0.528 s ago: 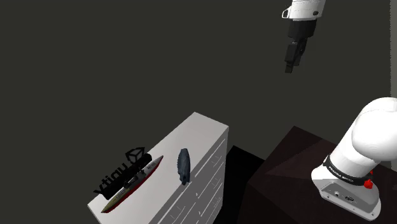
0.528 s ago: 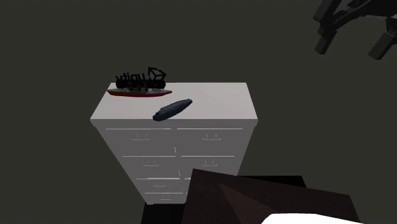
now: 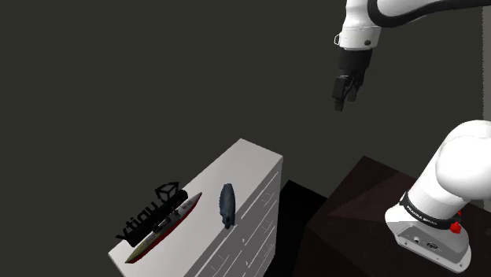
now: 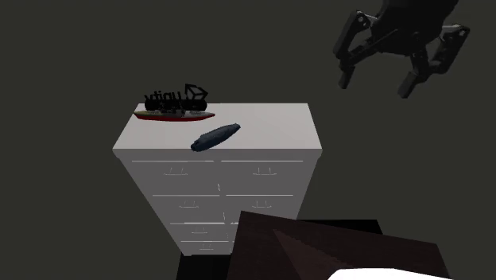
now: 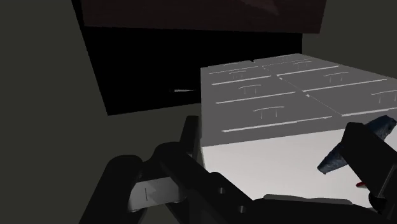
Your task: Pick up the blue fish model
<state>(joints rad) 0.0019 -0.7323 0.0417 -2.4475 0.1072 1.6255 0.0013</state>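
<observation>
The blue fish model (image 3: pixel 227 204) lies on top of a white chest of drawers (image 3: pixel 253 167), near its front edge. In the second exterior view the fish (image 4: pixel 215 137) lies at a slant in the middle of the top. My gripper (image 3: pixel 341 98) hangs high in the air, well above the chest and off to the shoulder view's right of it. It is open, and its fingers (image 4: pixel 346 73) stand wide apart around nothing. From the wrist, the fish (image 5: pixel 384 126) shows partly behind one finger (image 5: pixel 368 154).
A red-hulled ship model (image 3: pixel 165 228) and a black logo figure (image 3: pixel 148 214) stand along the back of the chest's top (image 4: pixel 270 127). The dark stand (image 3: pixel 358 206) sits close beside the chest. Drawer fronts (image 5: pixel 273 95) face the stand.
The gripper has come down and moved to the shoulder view's left, nearer the chest. It stays open. The fish and the ship have not moved.
</observation>
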